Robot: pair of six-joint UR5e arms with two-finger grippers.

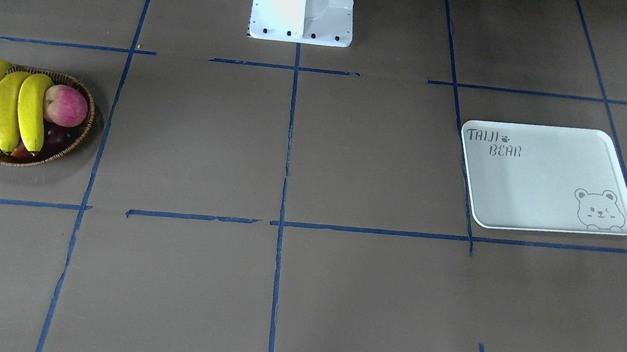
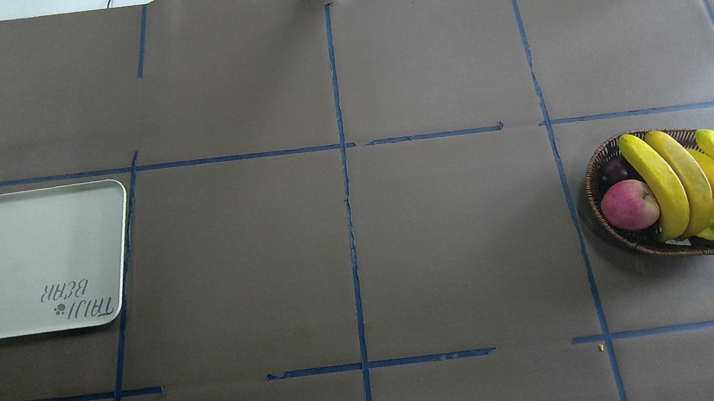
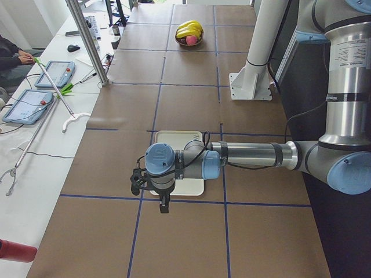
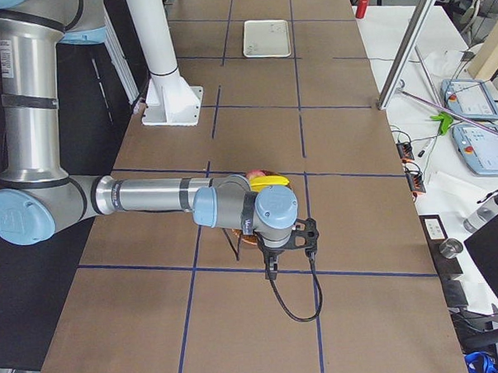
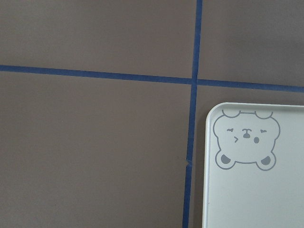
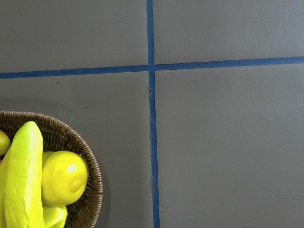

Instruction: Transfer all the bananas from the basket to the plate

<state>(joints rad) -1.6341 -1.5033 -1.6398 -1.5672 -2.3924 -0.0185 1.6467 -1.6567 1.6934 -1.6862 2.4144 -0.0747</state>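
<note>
Four bananas [image 2: 691, 182] lie side by side in the basket [image 2: 595, 163], which stands at the right of the worktop [image 2: 457, 249]. A red apple [image 2: 630, 204] and a dark fruit [image 2: 615, 167] share the basket. The plate [image 2: 28, 265] lies flat at the worktop's left edge, well apart from the basket. It is printed "TAIJI BEAR" in one corner, with a bear outline in the opposite corner. The left gripper [image 3: 164, 204] hangs over the plate's edge, and the right gripper [image 4: 272, 272] hangs beside the basket. Neither gripper's opening nor any hold can be told.
</note>
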